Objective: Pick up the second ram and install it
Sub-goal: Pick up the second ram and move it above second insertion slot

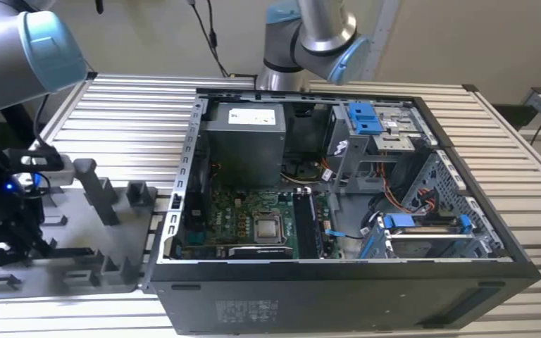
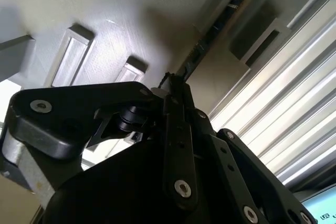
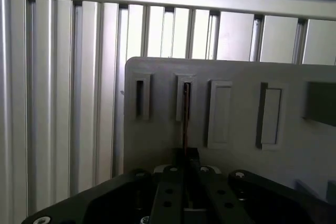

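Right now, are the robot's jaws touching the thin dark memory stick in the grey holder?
Touching. In the first wrist view the gripper pinches the slim dark memory stick between its jaws, no gap.

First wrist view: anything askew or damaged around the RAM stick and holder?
Nothing stands out. The second ram sits edge-on, in line with its slot in the grey holder, and the gripper has its jaws closed on one end. No tilt, cracks or debris visible.

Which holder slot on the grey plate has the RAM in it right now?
The second slot from the plate edge beside the bare slats: the second ram, a thin dark stick, runs from it to the gripper. Its neighbours look empty.
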Motion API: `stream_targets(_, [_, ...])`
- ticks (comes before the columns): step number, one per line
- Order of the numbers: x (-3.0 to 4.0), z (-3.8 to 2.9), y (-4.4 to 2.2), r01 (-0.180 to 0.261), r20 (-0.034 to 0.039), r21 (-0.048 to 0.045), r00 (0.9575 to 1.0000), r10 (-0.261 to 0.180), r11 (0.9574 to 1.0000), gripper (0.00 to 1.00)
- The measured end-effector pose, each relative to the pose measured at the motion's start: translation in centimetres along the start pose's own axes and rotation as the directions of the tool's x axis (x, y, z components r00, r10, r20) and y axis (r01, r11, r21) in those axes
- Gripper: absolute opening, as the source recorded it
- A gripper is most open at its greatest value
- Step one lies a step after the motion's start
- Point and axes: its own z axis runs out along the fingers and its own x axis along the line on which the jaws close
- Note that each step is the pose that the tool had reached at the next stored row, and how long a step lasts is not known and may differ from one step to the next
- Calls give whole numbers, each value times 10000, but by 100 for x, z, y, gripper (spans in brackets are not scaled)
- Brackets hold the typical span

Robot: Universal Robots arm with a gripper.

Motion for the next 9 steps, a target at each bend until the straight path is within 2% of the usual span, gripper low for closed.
stream_targets(9, [-2, -106, -1, 0, 1, 0, 10000, 0, 10000, 14])
